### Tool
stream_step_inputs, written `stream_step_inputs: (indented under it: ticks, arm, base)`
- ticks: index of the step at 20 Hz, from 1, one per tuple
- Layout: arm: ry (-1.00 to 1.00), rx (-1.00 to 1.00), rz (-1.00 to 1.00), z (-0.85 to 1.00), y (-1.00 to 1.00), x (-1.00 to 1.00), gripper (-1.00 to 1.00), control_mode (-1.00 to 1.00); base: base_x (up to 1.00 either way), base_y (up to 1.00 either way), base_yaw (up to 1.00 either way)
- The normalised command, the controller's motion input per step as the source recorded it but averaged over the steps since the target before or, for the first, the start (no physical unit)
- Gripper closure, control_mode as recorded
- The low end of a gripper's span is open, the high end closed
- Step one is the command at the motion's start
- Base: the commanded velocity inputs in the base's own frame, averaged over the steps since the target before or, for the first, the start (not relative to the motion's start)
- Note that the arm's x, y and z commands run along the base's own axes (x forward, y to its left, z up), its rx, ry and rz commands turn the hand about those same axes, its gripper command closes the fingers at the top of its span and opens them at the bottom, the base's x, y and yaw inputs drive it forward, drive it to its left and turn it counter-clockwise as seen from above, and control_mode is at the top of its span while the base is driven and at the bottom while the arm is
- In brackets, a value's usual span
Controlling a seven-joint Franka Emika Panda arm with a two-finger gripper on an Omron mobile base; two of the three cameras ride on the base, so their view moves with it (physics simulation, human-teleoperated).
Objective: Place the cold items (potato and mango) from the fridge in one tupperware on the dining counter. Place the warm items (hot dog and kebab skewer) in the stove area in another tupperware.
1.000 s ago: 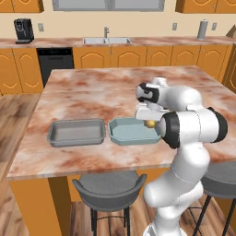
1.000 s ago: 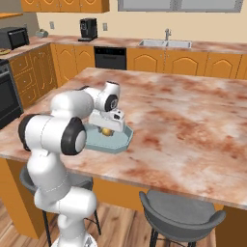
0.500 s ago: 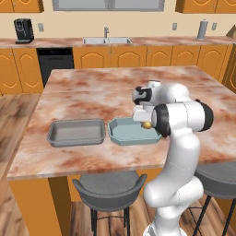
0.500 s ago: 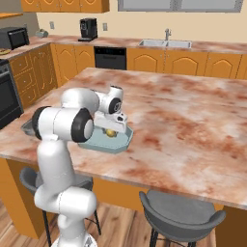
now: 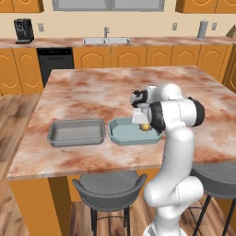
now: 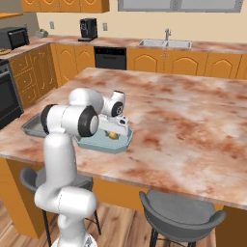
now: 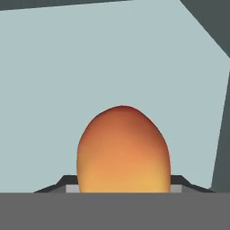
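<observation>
From the left, my claw (image 5: 141, 120) hangs low over the pale tupperware (image 5: 124, 136) on the counter (image 5: 87, 94), clamped on the mango (image 5: 145, 127) for release. From the right, likewise. Down my hand, the mango sits between my fingertips above the tub floor.

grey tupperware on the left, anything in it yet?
Empty: the grey tupperware shows a bare floor in the left base view. The mango is over the light blue tupperware.
</observation>
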Motion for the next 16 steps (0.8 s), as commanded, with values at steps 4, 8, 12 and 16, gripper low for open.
stream_step_inputs:
  ticks: [4, 8, 12, 16]
  arm:
    - [0.0, 0.0, 0.0, -0.3, 0.08, 0.15, 1.0, -1.0]
    - [0.0, -0.01, 0.0, -0.26, 0.16, 0.14, 1.0, -1.0]
    - [-0.04, -0.02, 0.0, -0.27, 0.16, 0.04, -1.0, -1.0]
    - [-0.13, 0.0, 0.0, -0.05, 0.02, -0.04, -1.0, -1.0]
  base:
    - [0.0, 0.0, 0.0]
    - [0.0, 0.0, 0.0]
    - [0.0, 0.0, 0.0]
    - [0.0, 0.0, 0.0]
